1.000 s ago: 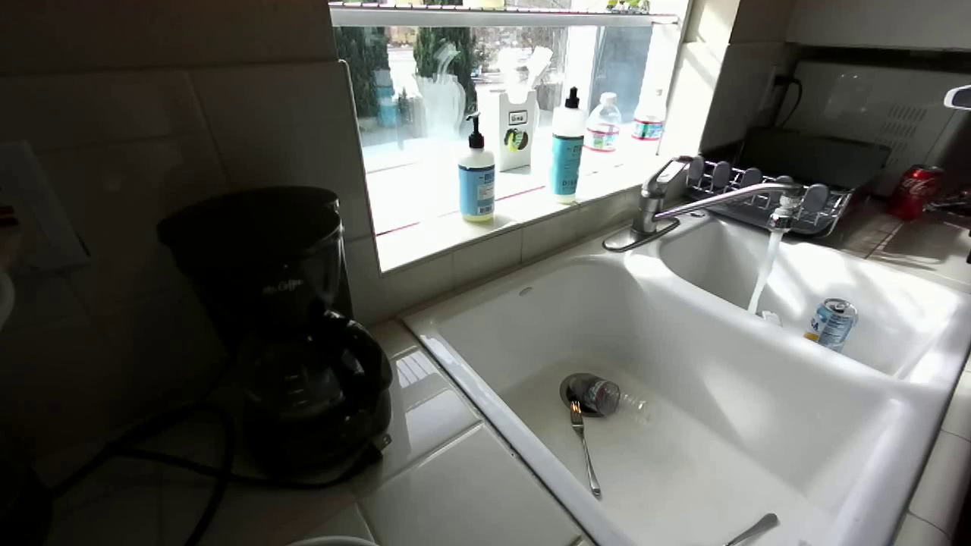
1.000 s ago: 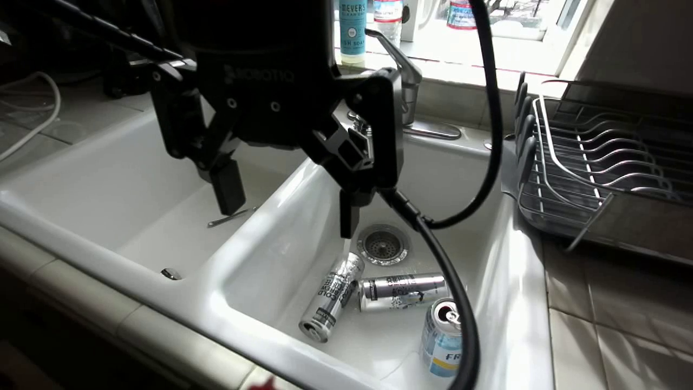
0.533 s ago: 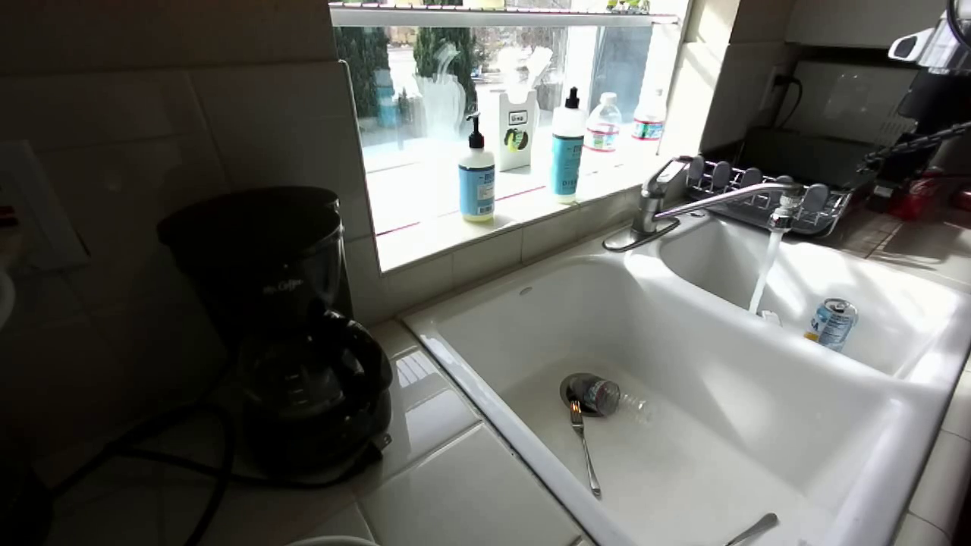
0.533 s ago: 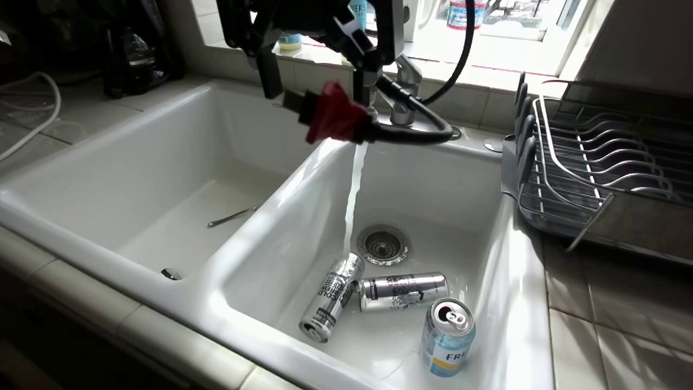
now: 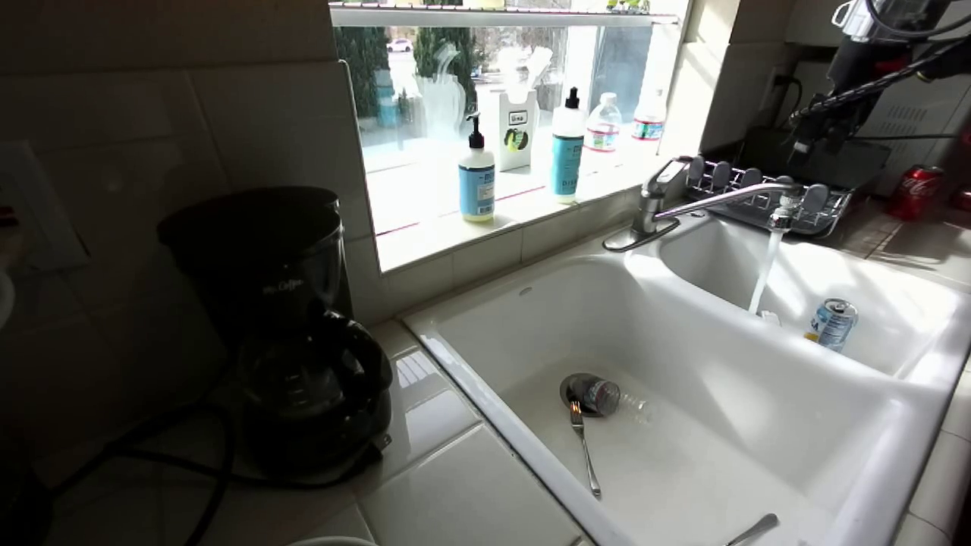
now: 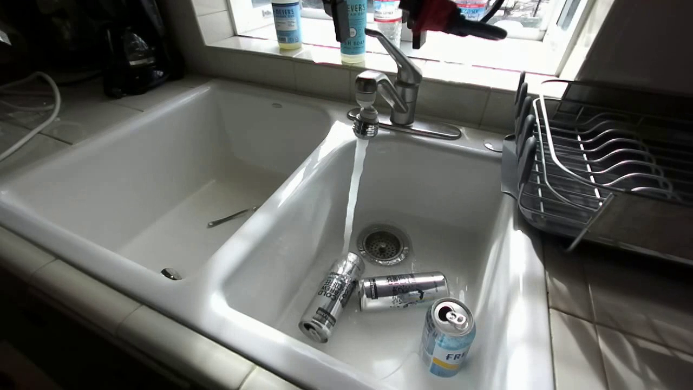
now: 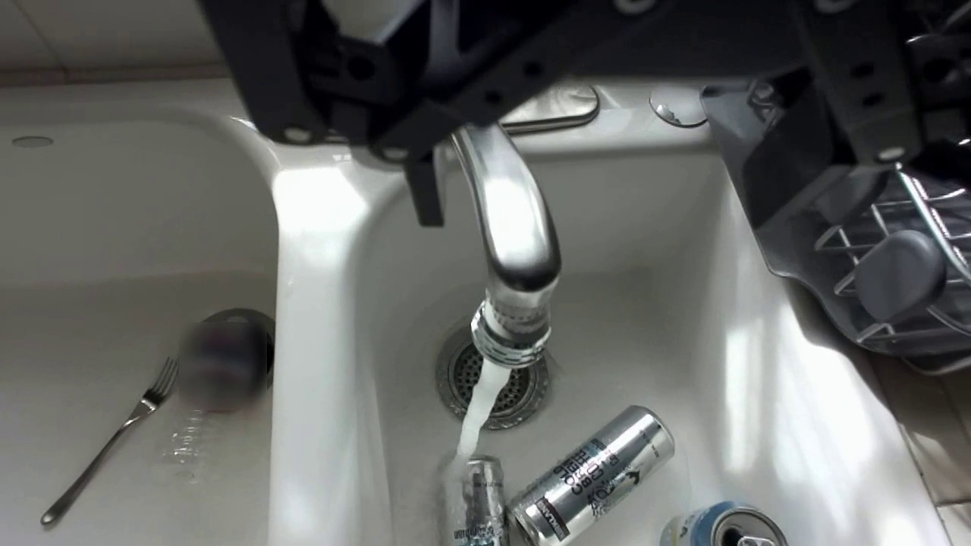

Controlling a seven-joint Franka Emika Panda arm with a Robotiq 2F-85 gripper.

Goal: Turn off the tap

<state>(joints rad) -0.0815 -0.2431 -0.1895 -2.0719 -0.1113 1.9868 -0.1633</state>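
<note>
The tap is a chrome faucet with a lever handle on top, seen in both exterior views (image 5: pixel 650 208) (image 6: pixel 407 97). Water runs from its spout into the basin beside the dish rack. In the wrist view its spout (image 7: pixel 516 220) passes below and between the fingers, and its lever is hidden. My gripper (image 6: pixel 379 31) is open and empty, with its fingertips near lever height at the top of an exterior view. It also shows in the wrist view (image 7: pixel 595 201), fingers wide apart. In an exterior view the gripper (image 5: pixel 804 148) hangs above the spout's end; its fingers are hard to make out.
Soap bottles (image 6: pixel 287 26) (image 6: pixel 353 40) stand on the window sill behind the tap. A dish rack (image 6: pixel 606 162) stands beside the basin. Silver cans (image 6: pixel 403 291) and a blue can (image 6: pixel 448 336) are in the basin. A black cable with red tape (image 6: pixel 433 16) hangs by the gripper.
My gripper has risen in one view, uncovering the tap and basin. The arm has come in from the right edge in another. The water keeps running, and the gripper stays open.
</note>
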